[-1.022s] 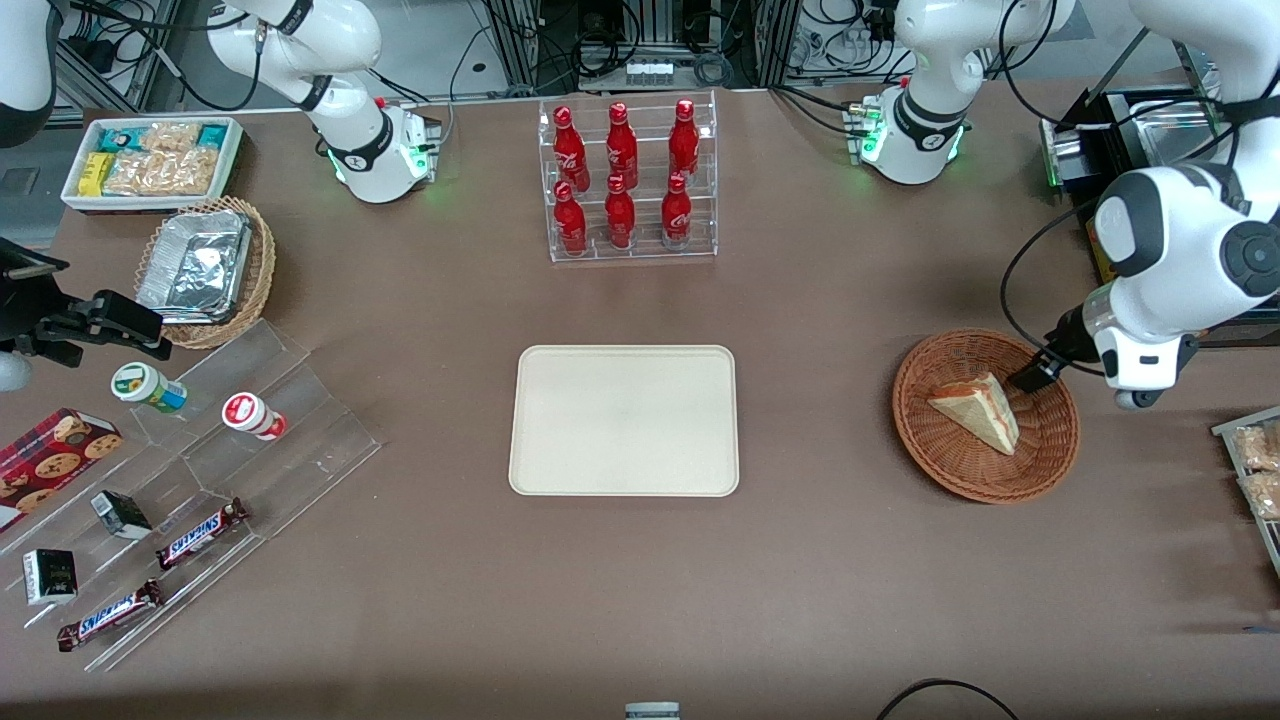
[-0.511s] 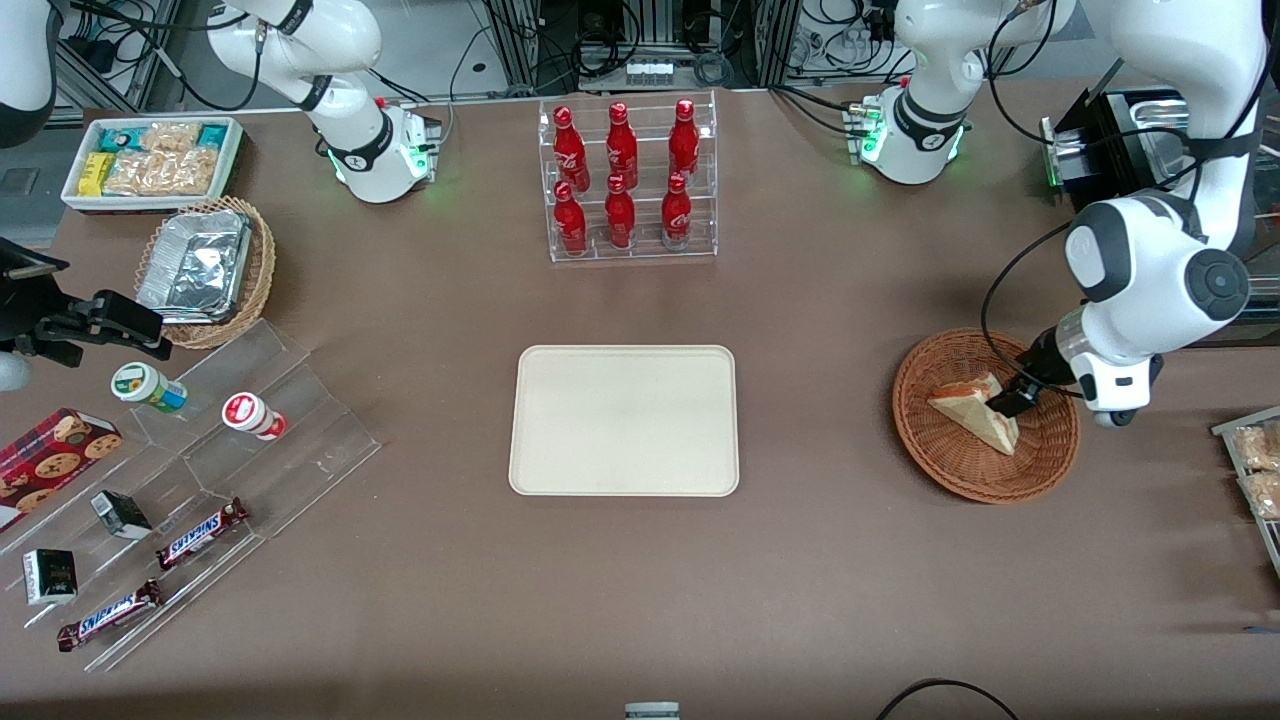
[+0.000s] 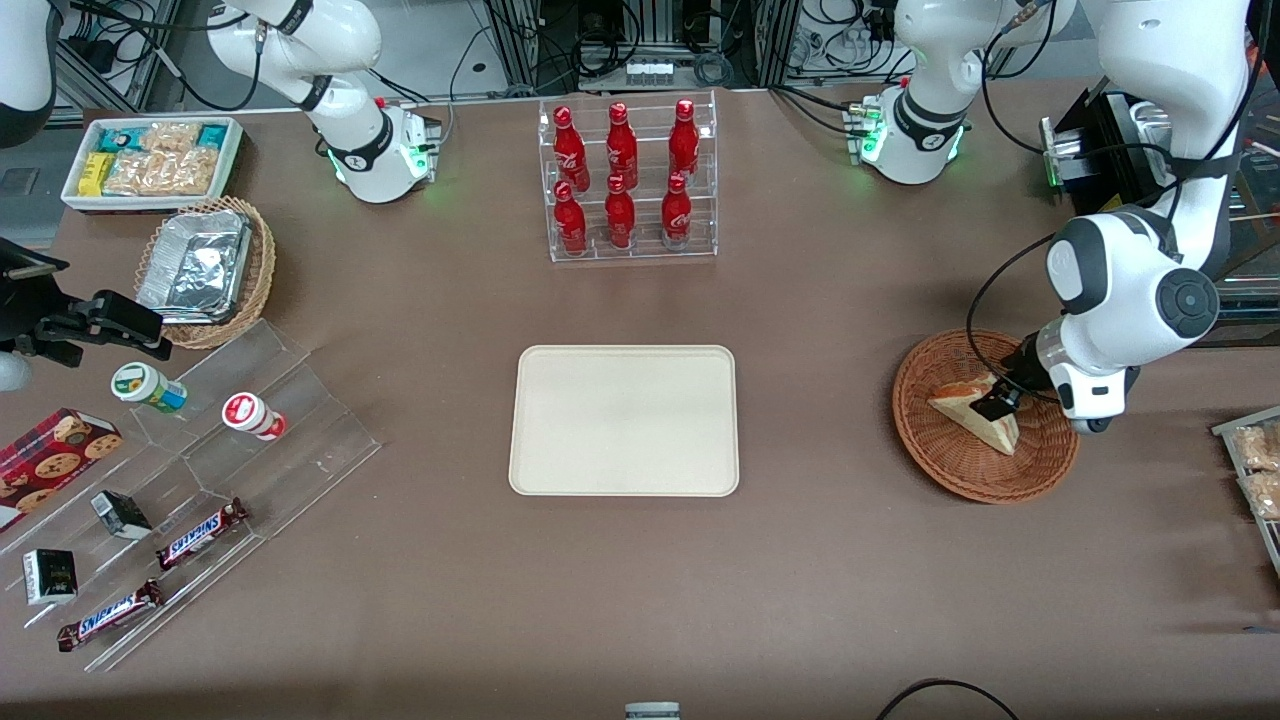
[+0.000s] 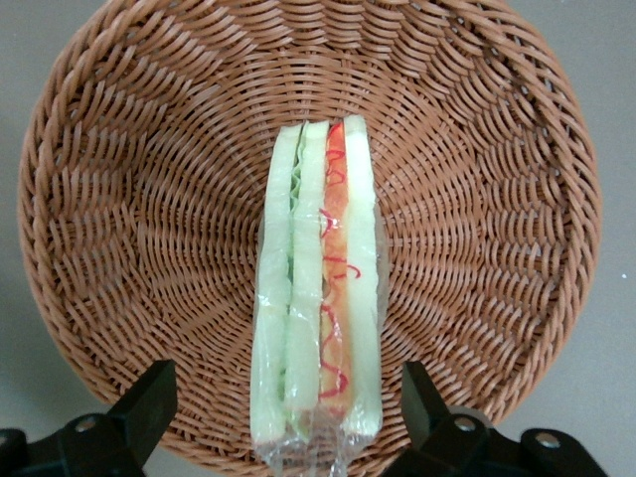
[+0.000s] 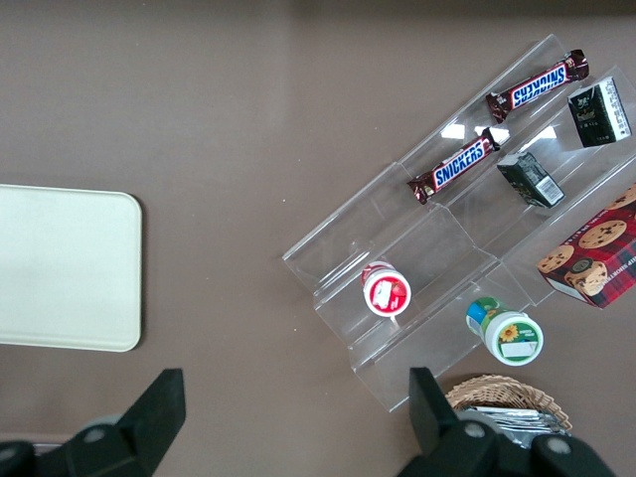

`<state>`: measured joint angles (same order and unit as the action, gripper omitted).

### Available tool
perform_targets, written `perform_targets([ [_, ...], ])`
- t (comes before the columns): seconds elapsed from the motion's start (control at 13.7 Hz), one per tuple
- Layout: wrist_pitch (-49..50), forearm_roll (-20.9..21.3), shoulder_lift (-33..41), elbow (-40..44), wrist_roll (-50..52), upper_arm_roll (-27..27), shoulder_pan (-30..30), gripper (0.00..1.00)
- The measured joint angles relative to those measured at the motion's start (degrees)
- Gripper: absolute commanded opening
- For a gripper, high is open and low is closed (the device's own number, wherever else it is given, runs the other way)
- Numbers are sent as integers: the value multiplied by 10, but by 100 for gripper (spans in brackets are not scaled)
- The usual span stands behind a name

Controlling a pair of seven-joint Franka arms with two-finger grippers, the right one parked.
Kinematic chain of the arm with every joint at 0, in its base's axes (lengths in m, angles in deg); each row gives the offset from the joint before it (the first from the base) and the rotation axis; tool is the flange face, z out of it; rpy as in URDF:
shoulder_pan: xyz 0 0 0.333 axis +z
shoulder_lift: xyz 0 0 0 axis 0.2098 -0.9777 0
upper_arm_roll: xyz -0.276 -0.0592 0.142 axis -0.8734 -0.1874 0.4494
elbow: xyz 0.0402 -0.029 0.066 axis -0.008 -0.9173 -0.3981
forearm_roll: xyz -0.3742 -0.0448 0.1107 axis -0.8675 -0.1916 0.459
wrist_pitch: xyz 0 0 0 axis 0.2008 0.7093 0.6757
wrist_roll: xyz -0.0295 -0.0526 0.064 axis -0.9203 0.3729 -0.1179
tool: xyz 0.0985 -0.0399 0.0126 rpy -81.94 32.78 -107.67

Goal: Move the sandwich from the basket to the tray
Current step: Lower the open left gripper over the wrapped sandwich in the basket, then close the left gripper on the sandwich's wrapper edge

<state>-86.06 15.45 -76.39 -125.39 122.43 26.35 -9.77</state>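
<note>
The sandwich [image 3: 975, 415] [image 4: 318, 288], a plastic-wrapped wedge of pale bread with red, orange and green layers, stands on edge in the round reddish-brown wicker basket [image 3: 940, 450] [image 4: 109, 219] toward the working arm's end of the table. My gripper [image 3: 998, 403] [image 4: 288, 417] hangs low over the basket, open, one black finger [image 4: 149, 397] on each side of the sandwich's wide end with a gap to each. The cream-beige tray [image 3: 624, 420] [image 5: 60, 266] lies flat at mid-table.
A clear rack of red cola bottles [image 3: 628, 180] stands farther from the front camera than the tray. Toward the parked arm's end are a lighter wicker basket with a foil tray [image 3: 205, 268], a white bin of snacks [image 3: 150, 160] and an acrylic stand with chocolate bars [image 3: 200, 532].
My gripper has moved from the basket's rim in over the basket and come down to straddle the sandwich. The sandwich has not moved.
</note>
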Motion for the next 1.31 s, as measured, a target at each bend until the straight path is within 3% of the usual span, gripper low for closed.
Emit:
perform_targets([
  [0.22,-7,0,-14,0,4,0,0,99],
  [0.29,-9,-1,-17,0,6,0,0,91],
  [0.51,-13,-9,-18,2,23,0,0,23],
  [0.58,-13,-10,-18,3,27,0,0,9],
  [1.09,-6,-12,-17,18,33,-1,-3,5],
  [1.31,98,-4,6,69,31,-2,-6,6],
])
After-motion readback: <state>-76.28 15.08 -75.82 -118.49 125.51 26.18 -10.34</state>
